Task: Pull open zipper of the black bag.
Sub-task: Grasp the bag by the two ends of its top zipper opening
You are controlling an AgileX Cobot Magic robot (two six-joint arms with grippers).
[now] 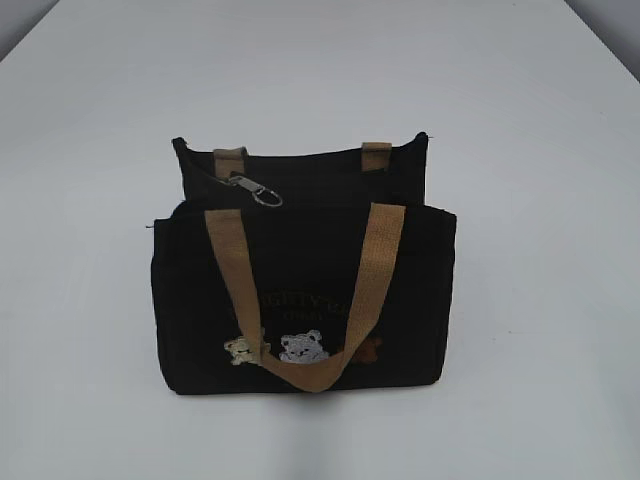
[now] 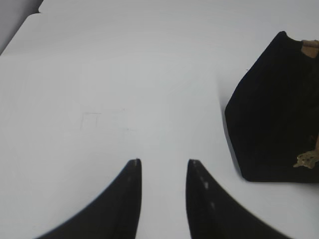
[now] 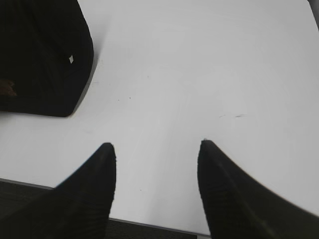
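Observation:
The black bag (image 1: 305, 290) stands upright in the middle of the white table, tan handles hanging over its front with the embroidered bears. Its zipper runs along the top, and the silver oval pull (image 1: 256, 190) lies near the top's left end. Neither arm shows in the exterior view. In the left wrist view my left gripper (image 2: 163, 162) hovers open over bare table, with the black bag (image 2: 271, 109) to its right. My right gripper (image 3: 157, 145) stands open near the table's front edge, and the black bag (image 3: 42, 55) lies up and to its left. Both grippers are empty.
The white table (image 1: 540, 300) spreads around the bag on all sides. Its front edge (image 3: 149, 224) runs just under my right gripper, with dark floor below it. A dark corner beyond the table (image 2: 15, 20) shows at the far left.

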